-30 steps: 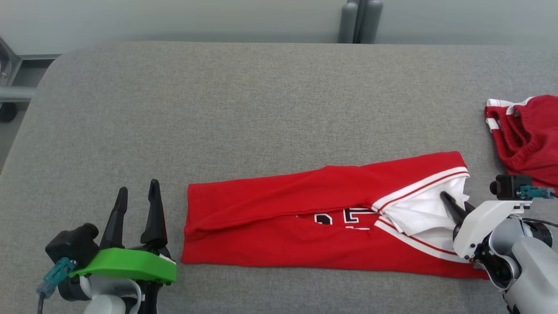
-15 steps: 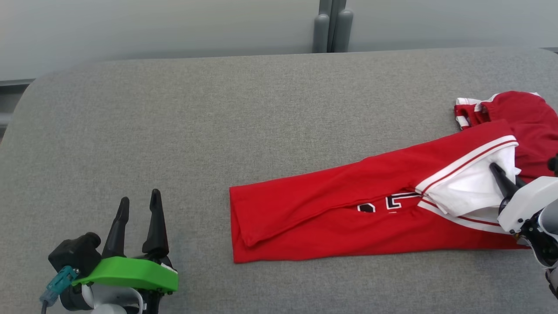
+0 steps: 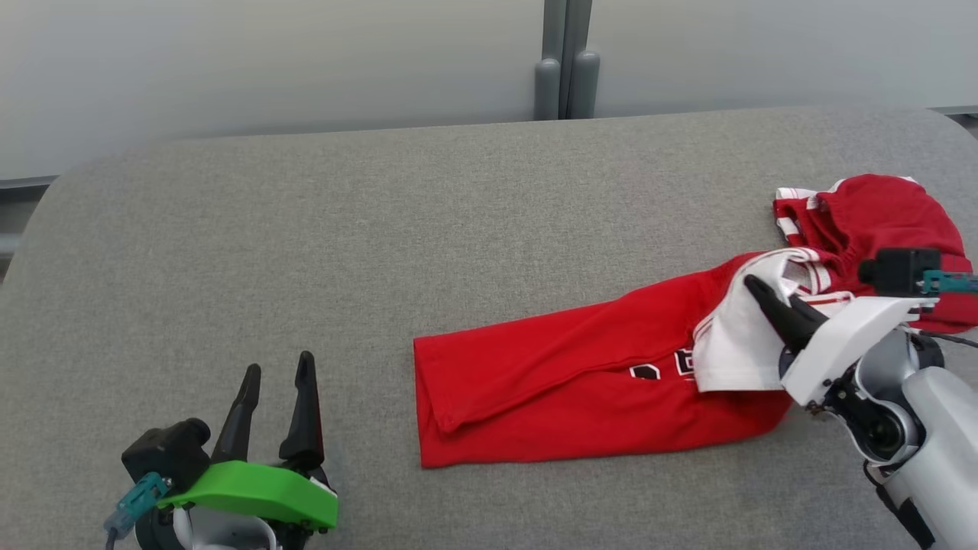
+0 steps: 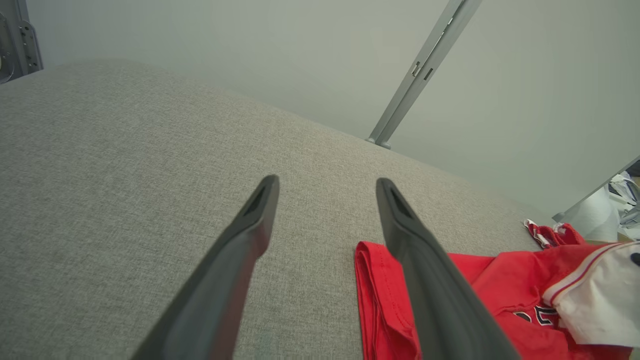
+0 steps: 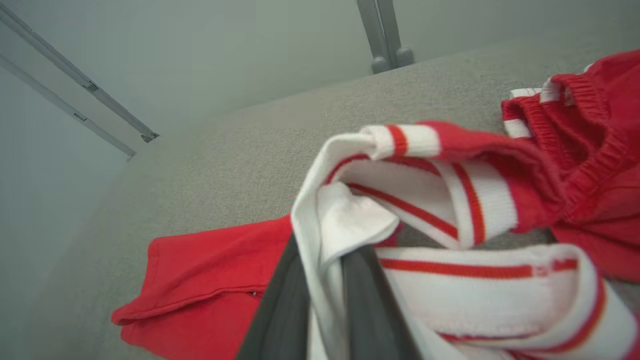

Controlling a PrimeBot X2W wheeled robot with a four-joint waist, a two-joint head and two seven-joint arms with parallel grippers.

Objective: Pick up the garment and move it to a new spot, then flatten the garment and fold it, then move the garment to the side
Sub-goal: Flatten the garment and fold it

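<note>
The garment [image 3: 565, 382] is a red jersey with white trim, folded into a long strip across the grey table [image 3: 382, 244]. My right gripper [image 3: 772, 294] is shut on its white-trimmed right end and holds that end raised and curled back over the strip. In the right wrist view the white cloth [image 5: 350, 220] runs between the fingers [image 5: 280, 305]. The red body [image 5: 200, 270] lies flat beyond. My left gripper [image 3: 279, 365] stands open and empty at the lower left, apart from the jersey's left edge [image 4: 380, 295], and its fingers [image 4: 240, 250] hover over bare table.
A second red garment with white stripes and an elastic band [image 3: 879, 214] lies bunched at the right edge, touching the held end [image 5: 590, 130]. A grey post [image 3: 561, 69] stands behind the table. Bare grey cloth stretches to the left and back.
The camera has shifted. The jersey has slid right, away from my left gripper and up against the other red garment. Its white-trimmed end is now lifted and curled back.
</note>
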